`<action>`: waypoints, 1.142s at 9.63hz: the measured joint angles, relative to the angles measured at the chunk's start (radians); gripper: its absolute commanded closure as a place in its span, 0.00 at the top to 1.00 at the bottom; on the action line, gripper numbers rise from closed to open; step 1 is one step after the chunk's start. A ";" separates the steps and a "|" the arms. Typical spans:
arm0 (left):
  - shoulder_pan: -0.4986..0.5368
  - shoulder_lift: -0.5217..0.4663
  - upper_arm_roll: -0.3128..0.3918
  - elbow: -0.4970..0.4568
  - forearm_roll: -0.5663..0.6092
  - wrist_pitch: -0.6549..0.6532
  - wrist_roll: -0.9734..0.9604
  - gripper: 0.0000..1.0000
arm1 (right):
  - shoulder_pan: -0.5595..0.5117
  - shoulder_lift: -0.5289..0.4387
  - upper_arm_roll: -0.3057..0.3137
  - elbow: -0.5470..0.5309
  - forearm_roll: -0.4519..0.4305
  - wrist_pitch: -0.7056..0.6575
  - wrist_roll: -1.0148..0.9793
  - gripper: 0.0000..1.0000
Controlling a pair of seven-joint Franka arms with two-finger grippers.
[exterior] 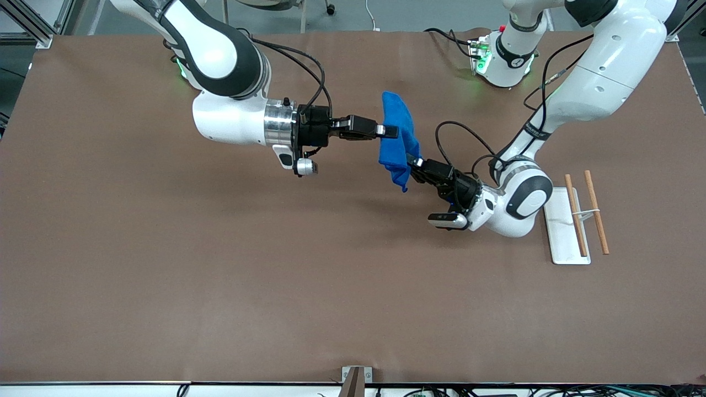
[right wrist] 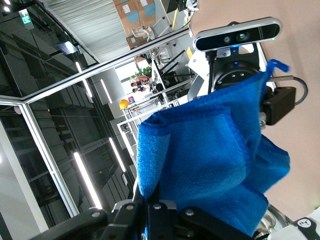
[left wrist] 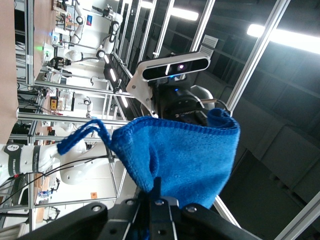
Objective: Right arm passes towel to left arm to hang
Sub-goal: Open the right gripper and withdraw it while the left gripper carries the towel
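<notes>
Both sets of jaws are closed on the towel [exterior: 398, 138]: your right gripper [exterior: 390, 131] pinches it from the 9 o'clock side in the front view, and your left gripper [exterior: 412, 161] has clamped onto its lower part from about 4 o'clock. You have one towel, bright blue, bunched and hanging in the air between the two grippers, over the middle of the table [exterior: 165, 286]. In the left wrist view the towel [left wrist: 185, 157] fills the space above the closed fingers [left wrist: 160, 200], a small corner loop [left wrist: 82, 135] sticks out, and the right gripper's camera shows past it. In the right wrist view the cloth [right wrist: 210, 155] drapes likewise over that arm's shut fingers [right wrist: 156, 202].

Count two arms. Your right arm reaches level from its base at 11 o'clock, wrist pointing toward 3 o'clock. Your left arm comes down from 1 o'clock, elbow bent, wrist low and aimed toward 10 o'clock.

At 4 o'clock of the towel, near the left arm's end, you see one white rack base [exterior: 562, 226] on the table with two wooden rods [exterior: 586, 212] over it.
</notes>
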 measured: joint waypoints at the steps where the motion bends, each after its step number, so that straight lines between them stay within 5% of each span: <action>1: 0.017 0.000 0.001 0.003 0.012 -0.002 -0.005 0.00 | 0.000 0.000 0.004 0.000 0.000 0.004 0.000 0.00; 2: 0.035 0.000 0.002 0.011 0.034 -0.004 -0.022 0.00 | 0.000 0.000 0.005 0.000 0.000 0.007 0.000 0.32; 3: 0.055 -0.001 0.002 0.026 0.058 -0.007 -0.061 0.00 | 0.000 0.002 0.005 0.000 0.000 0.011 -0.001 0.99; 7: 0.180 -0.003 0.003 0.181 0.235 -0.045 -0.354 0.00 | -0.039 0.003 -0.005 -0.002 -0.048 0.033 -0.009 1.00; 11: 0.212 -0.022 0.031 0.258 0.332 -0.047 -0.539 0.00 | -0.171 0.008 -0.041 -0.064 -0.453 0.000 -0.006 1.00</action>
